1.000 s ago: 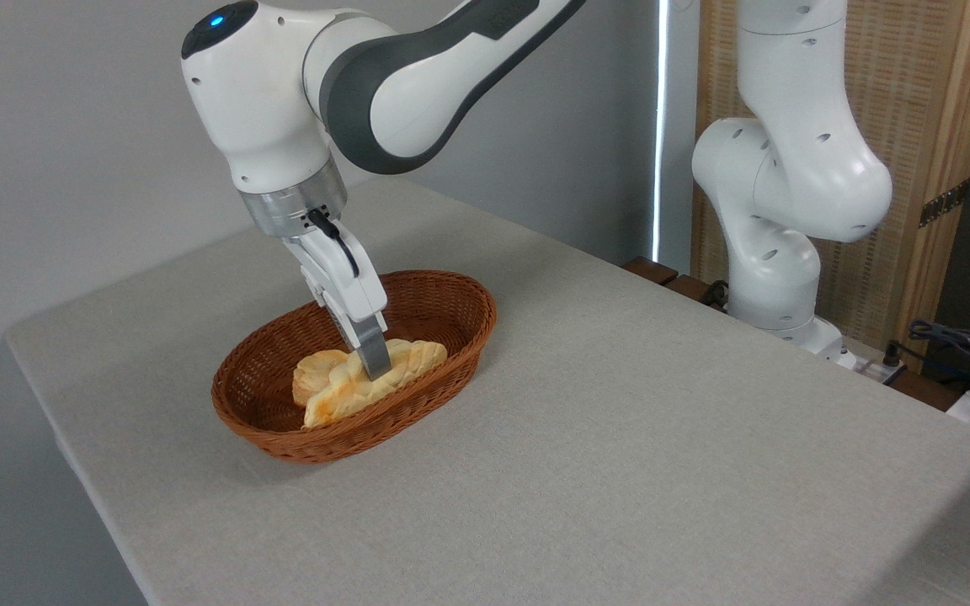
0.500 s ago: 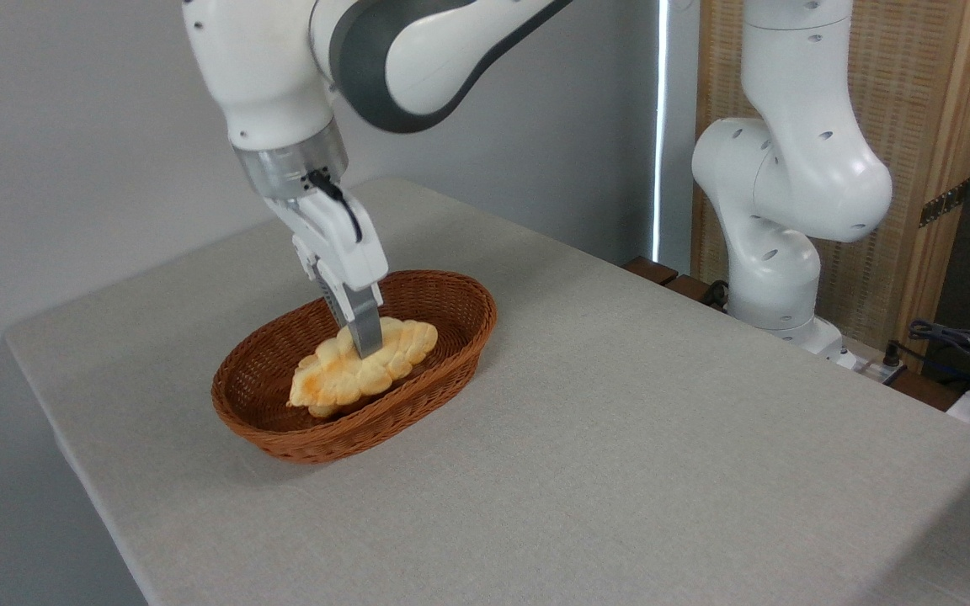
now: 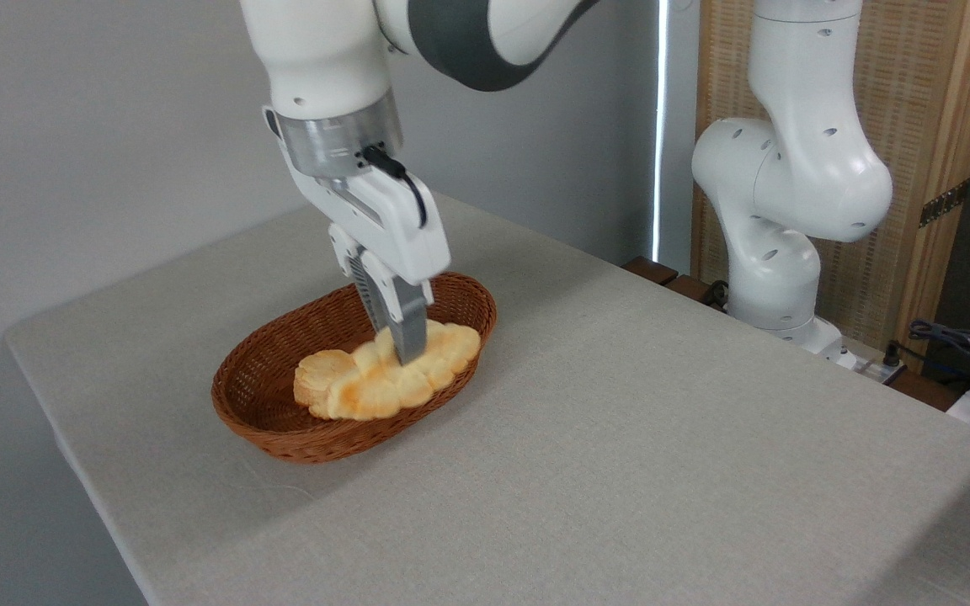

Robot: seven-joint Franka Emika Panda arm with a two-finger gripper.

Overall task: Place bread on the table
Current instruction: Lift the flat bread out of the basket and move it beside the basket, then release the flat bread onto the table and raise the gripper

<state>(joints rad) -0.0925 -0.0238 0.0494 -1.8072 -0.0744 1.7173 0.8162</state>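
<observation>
My white two-finger gripper (image 3: 408, 353) is down over the brown oval wicker basket (image 3: 283, 421), fingers pinched on the long, flat, golden-yellow scalloped loaf of bread (image 3: 392, 379). Only the near grey finger (image 3: 405, 324) shows clearly; the other sits behind it, so I can't see the far side of the grip. The bread hangs roughly level, lifted above the basket. It covers part of the basket's near rim.

At the bread's left end there's a paler rounded lump (image 3: 317, 380), and I can't make out if it belongs to the loaf or is a separate piece behind it.

The basket sits on the light grey cloth-covered worktop (image 3: 620, 438), towards its left end. Right of the basket is bare grey cloth. My upper arm runs out of the top of the picture. Far right of the basket, past the worktop's edge, my white base column (image 3: 780, 210) stands before a wood-framed woven screen (image 3: 914, 109), with dark cables (image 3: 956, 345) cut off at the picture's right edge.
</observation>
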